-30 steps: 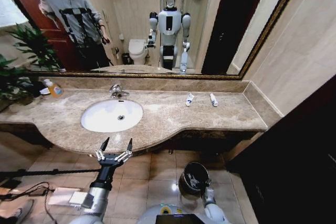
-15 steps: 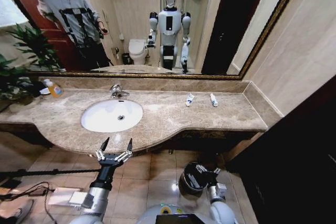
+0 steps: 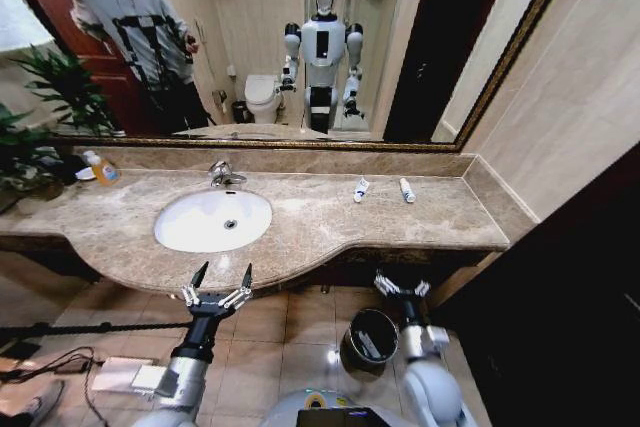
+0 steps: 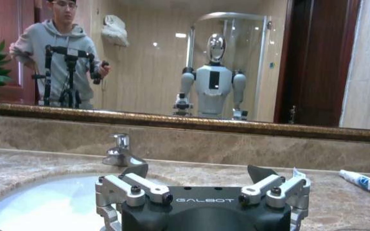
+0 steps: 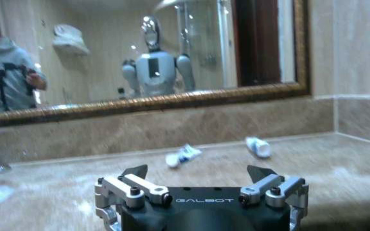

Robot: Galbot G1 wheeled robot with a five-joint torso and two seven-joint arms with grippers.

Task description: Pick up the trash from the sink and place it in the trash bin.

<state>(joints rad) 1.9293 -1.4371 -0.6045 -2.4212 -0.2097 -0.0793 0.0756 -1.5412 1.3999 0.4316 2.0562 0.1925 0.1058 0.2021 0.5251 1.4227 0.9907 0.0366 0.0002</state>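
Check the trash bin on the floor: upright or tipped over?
Upright. The head view shows the trash bin standing on the floor tiles, round mouth facing up, white items inside, the open right gripper beside it.

Sink (image 3: 212, 220) left on countertop (image 3: 300, 237); two tubes (image 3: 361, 190) right; trash bin (image 3: 367, 342) on floor below.

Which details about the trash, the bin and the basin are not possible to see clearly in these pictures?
- Trash bin, head view: contents too small and dark to identify.
- Two white tubes on the countertop: labels too small in the head view, blurred in the right wrist view.
- Sink, left wrist view: the left gripper hides the basin's near part.
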